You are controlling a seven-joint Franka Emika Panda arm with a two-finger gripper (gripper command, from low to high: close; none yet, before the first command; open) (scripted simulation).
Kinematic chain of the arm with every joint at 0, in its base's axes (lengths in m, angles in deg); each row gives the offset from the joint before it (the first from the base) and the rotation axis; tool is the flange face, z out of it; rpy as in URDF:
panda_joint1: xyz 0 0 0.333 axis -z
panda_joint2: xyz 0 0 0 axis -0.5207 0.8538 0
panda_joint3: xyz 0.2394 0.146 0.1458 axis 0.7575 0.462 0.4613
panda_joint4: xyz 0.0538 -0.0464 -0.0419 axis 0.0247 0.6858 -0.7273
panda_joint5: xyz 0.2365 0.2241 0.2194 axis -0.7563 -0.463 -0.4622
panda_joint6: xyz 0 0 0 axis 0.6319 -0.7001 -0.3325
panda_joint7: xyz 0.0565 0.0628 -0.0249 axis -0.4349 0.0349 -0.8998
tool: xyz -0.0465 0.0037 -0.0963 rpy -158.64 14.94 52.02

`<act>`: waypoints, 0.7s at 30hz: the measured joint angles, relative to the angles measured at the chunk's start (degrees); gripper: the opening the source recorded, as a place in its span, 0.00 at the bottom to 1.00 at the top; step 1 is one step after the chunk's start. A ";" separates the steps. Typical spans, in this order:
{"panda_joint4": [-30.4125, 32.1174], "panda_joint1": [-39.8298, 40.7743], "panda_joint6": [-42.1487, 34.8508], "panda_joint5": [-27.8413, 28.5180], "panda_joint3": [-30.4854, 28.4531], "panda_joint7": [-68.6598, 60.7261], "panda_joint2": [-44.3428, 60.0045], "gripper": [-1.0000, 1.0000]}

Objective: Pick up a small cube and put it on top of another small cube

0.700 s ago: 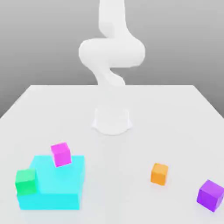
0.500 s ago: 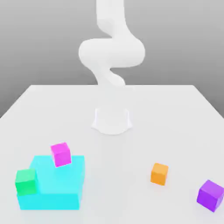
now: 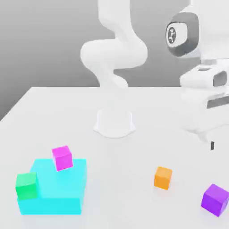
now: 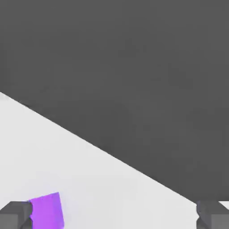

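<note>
My hand (image 4: 114, 217) is spread wide and holds nothing; in the hand view its two dark fingertips (image 4: 14, 214) sit far apart with white tabletop (image 4: 112, 188) between them. The small violet-purple cube (image 4: 47, 211) lies on the tabletop just beside one fingertip, between the two in that view, and apart from any grip.

In the exterior view my wrist and hand body (image 3: 206, 96) hang at about three o'clock, above the tabletop (image 3: 147, 112) and well clear of it. The small violet-purple cube (image 3: 215, 200) sits near five o'clock, close to the tabletop's near corner, resting flat and slightly turned. The orange cube (image 3: 163, 177) stands near it, toward the middle, the two apart with bare surface between them.

At about eight o'clock is the large cyan block (image 3: 53, 190). The pink cube (image 3: 62, 157) rests on its far top edge, tilted a little, and the green cube (image 3: 26, 185) sits at its corner on the exterior view's left. My round base (image 3: 114, 123) stands near the centre of the tabletop, toward twelve o'clock.
</note>
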 joint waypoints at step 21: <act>-0.07 -6.27 7.80 7.19 -0.64 2.99 18.54 0.00</act>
